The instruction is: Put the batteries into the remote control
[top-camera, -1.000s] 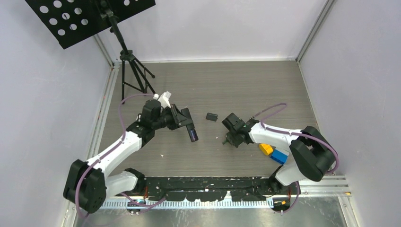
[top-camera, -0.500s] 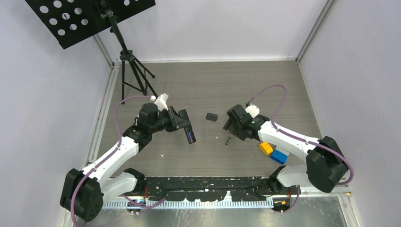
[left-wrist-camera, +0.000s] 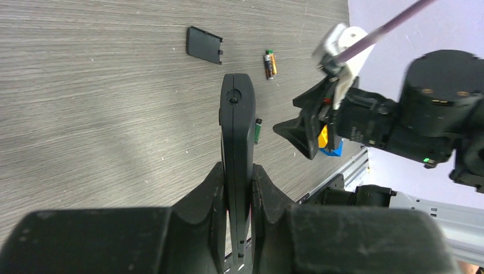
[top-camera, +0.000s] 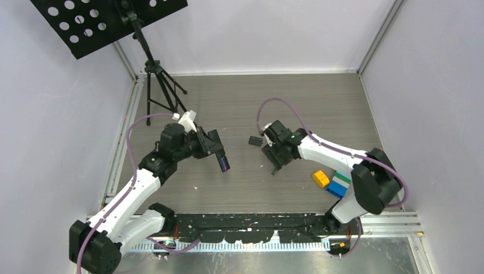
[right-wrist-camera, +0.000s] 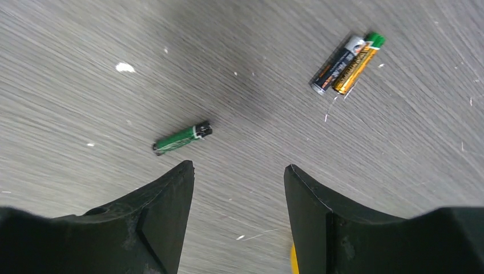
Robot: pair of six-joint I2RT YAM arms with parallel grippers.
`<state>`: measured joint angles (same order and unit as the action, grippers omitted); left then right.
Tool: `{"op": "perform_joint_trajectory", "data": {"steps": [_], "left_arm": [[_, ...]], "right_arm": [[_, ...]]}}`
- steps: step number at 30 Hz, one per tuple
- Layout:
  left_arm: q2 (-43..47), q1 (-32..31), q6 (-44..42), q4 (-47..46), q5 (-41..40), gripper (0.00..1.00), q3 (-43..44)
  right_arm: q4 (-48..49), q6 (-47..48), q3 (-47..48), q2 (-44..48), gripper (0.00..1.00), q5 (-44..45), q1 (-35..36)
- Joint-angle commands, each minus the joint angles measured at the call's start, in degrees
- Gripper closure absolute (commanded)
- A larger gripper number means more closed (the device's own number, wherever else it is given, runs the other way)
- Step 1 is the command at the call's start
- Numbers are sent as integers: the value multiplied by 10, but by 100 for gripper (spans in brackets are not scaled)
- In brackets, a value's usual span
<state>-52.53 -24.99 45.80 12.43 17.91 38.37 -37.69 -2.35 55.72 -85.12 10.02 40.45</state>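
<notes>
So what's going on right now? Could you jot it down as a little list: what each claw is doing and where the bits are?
left gripper: shut on the remote control
right gripper: open, holding nothing, over the table
green battery: loose on the table, just ahead of the right gripper
gold-and-black batteries: two, side by side on the table
battery cover: off, lying on the table
yellow block, blue block: beside the right arm

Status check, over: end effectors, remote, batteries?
Left end effector shut on remote control. Right end effector open, empty, above green battery. Two more batteries lie side by side nearby. Nothing blocking the green one.
</notes>
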Motion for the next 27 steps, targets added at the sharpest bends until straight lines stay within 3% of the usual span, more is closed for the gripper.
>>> {"op": "perform_joint_trajectory", "data": {"steps": [1,10,17,27], "left_arm": [[9,4,-14,30,-19,100,33],[-7,8,-11,55,-22,100,61],[-51,27,-28,56,20,100,92],[-125,69,-40,-26,114,100,96]], "right_arm": [[-16,136,16,-38,35,8,2],[13,180,18,-96,34,-45,2],[48,212,22,-108,34,-125,2],[65,273,49,-162,37,-191,-11]]}}
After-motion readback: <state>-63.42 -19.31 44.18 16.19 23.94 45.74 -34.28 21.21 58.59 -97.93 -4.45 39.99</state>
